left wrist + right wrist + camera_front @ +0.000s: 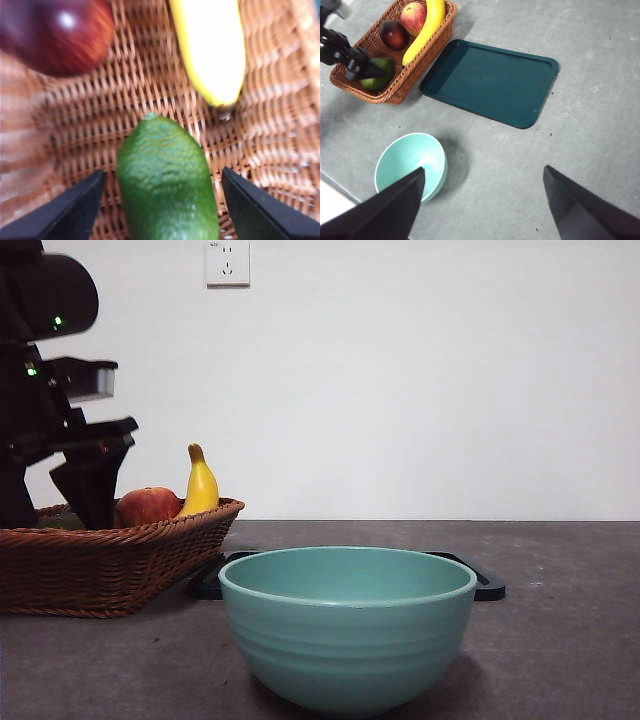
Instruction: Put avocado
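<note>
The avocado (165, 185), green with bumpy skin, lies on the floor of the wicker basket (280, 125). My left gripper (162, 172) is open, one jaw on each side of the fruit with a small gap at both. The right wrist view shows the avocado (386, 64) at the basket's near end with the left gripper (365, 70) over it. In the front view the left gripper (90, 490) reaches down into the basket (100, 570), whose rim hides all but the top of the avocado. My right gripper (483, 169) hangs open and empty, high above the table.
A dark red round fruit (55, 35), a banana (210, 45) and a red apple (414, 15) share the basket. A teal bowl (347, 630) stands in front. A dark green tray (490, 82) lies flat beside the basket.
</note>
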`<state>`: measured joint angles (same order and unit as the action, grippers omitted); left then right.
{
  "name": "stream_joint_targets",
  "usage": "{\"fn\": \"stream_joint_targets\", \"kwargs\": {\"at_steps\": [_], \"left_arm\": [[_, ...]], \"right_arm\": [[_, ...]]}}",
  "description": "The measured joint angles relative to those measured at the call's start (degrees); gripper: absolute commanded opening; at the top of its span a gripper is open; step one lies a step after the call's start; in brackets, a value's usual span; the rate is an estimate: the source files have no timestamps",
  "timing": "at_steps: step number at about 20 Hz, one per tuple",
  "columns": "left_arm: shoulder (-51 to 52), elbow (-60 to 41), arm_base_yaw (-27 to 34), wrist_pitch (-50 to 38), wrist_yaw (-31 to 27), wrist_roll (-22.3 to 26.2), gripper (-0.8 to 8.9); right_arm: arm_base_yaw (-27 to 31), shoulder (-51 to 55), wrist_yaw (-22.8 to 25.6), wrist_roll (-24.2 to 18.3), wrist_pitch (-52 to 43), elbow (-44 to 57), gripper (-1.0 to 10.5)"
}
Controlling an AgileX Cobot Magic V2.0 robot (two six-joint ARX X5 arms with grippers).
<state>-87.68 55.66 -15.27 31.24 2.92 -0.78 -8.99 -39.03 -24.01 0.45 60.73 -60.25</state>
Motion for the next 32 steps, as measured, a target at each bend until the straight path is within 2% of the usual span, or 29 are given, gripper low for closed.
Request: {"fn": "stream_joint_targets", "kwargs": {"at_steps": [3,5,6,13,18,23,29,32], "left_arm": [[-1.7,0.0,-0.3,-0.3,0.0,0.1,3.37],[-1.7,0.0,-0.5,-0.4,-0.1,0.1,2.08],[-1.7,0.0,-0.6,-0.4,-0.1,0.1,1.82],[-0.4,2.6,-0.6,3.8,0.0,0.1,1.79],[10.6,9.5,-2.7,9.5,1.0,0.1,1.80],[20.1,10.7,-11.4,14.9,12.6,0.0,1.80],[16.2,10.7,-26.3,16.6,13.0,0.0,1.80],[10.8,10.7,-30.7,14.1,13.0,0.0,1.80]], "right_arm": [[0.0,0.0,0.0,0.0,0.0,0.0,3.8],[0.0,0.0,0.0,0.0,0.0,0.0,3.8],[0.0,0.0,0.0,0.0,0.0,0.0,3.8],[0.0,0.0,0.0,0.0,0.0,0.0,3.8],[0.0,0.0,0.0,0.0,0.0,0.0,3.8],[0.0,0.0,0.1,0.0,0.0,0.0,3.8],[0.0,0.0,0.1,0.0,0.0,0.0,3.8],[0.0,0.0,0.1,0.0,0.0,0.0,3.8]]}}
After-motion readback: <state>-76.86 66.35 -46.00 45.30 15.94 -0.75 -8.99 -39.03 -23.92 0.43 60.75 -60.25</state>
